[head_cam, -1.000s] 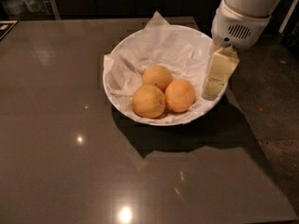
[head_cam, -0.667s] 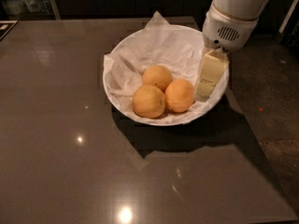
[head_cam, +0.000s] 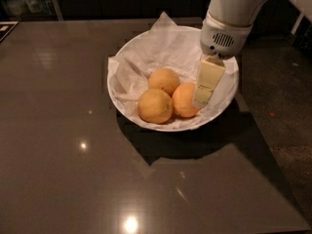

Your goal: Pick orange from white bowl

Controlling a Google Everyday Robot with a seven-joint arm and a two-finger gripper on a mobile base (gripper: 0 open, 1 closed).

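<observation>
The claw point(head_cam: 202, 97) hangs down inside the white bowl point(head_cam: 217, 112), right in front of the orange point(head_cam: 181, 101). I cannot tell if it is open or closed. The orange sits on crumpled paper point(head_cam: 161, 45), touching two paler fruits point(head_cam: 155, 106). The bowl stands on a dark surface point(head_cam: 73, 155).

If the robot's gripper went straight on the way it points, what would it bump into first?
The gripper hangs over the bowl, pointing down and slightly left. It would probably meet the orange first, the rightmost fruit. Depth is unclear, so it might touch the paper beside it instead.
</observation>
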